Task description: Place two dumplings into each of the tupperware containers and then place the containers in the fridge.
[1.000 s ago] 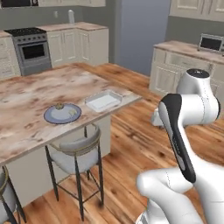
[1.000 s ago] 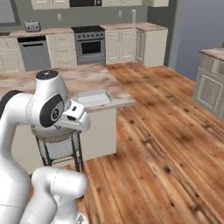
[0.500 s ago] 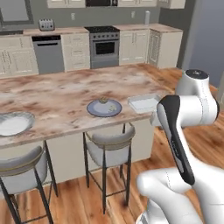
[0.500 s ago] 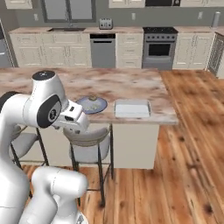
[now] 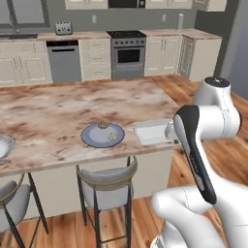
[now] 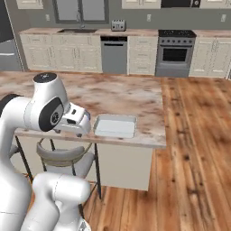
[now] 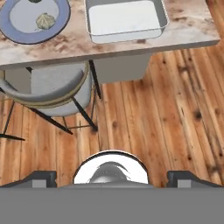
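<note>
A pale tupperware container [image 5: 152, 131] [image 6: 115, 126] [image 7: 127, 19] lies empty near the island counter's front corner. Left of it is a round grey-blue plate [image 5: 102, 134] [image 7: 35, 17]. One tan dumpling [image 5: 112, 136] [image 7: 44, 20] rests on the plate and a second dumpling [image 5: 102, 125] sits at its far rim. My gripper [image 7: 112, 178] is open with nothing between its wide-set fingertips [image 7: 41, 177]. It hangs in front of the counter edge, above the wooden floor, short of the container. The grey fridge [image 5: 238, 53] shows at the far left edge.
A stool [image 5: 106, 179] [image 6: 63, 155] [image 7: 48, 92] stands under the counter edge below the plate. Another round dish [image 5: 2, 145] lies at the counter's left. An oven [image 5: 128, 55] and a dishwasher [image 5: 64, 63] line the back wall. Open wooden floor [image 6: 194, 149] spreads right of the island.
The whole picture has shifted: the base has swung round the island, so plate and container now lie straight ahead. The arm holds the same pose and the gripper stays open.
</note>
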Available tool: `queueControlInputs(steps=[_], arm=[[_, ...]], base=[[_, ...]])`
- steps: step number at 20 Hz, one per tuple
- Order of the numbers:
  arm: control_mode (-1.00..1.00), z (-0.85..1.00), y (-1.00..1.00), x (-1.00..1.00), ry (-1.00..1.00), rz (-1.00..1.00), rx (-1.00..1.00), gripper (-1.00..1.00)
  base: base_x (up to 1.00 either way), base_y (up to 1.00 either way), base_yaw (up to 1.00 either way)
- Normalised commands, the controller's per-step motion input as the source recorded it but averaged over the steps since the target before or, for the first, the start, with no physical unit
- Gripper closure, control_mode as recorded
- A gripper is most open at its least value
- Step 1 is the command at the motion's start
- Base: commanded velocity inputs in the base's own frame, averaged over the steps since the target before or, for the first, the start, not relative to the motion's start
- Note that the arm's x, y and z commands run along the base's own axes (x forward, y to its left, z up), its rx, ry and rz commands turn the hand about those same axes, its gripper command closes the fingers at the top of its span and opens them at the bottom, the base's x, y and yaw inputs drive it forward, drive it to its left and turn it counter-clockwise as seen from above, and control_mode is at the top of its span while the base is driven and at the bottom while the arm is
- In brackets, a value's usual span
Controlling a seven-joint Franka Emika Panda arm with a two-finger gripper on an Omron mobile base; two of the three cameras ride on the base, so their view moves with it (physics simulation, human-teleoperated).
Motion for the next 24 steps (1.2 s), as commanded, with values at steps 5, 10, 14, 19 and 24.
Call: queueControlInputs(steps=[5,10,14,19,24], arm=[[1.0,0.0,0.0,0.0,0.0,0.0,0.0,-1.0],[1.0,0.0,0.0,0.0,0.0,0.0,0.0,-1.0],[1.0,0.0,0.0,0.0,0.0,0.0,0.0,-1.0],[1.0,0.0,0.0,0.0,0.0,0.0,0.0,-1.0],[1.0,0.0,0.0,0.0,0.0,0.0,0.0,-1.0]], base=[[0.76,-0.07,0.09],[0.38,-0.11,0.09],[0.37,-0.05,0.01],[0.67,-0.3,0.05],[0.32,-0.7,0.1]])
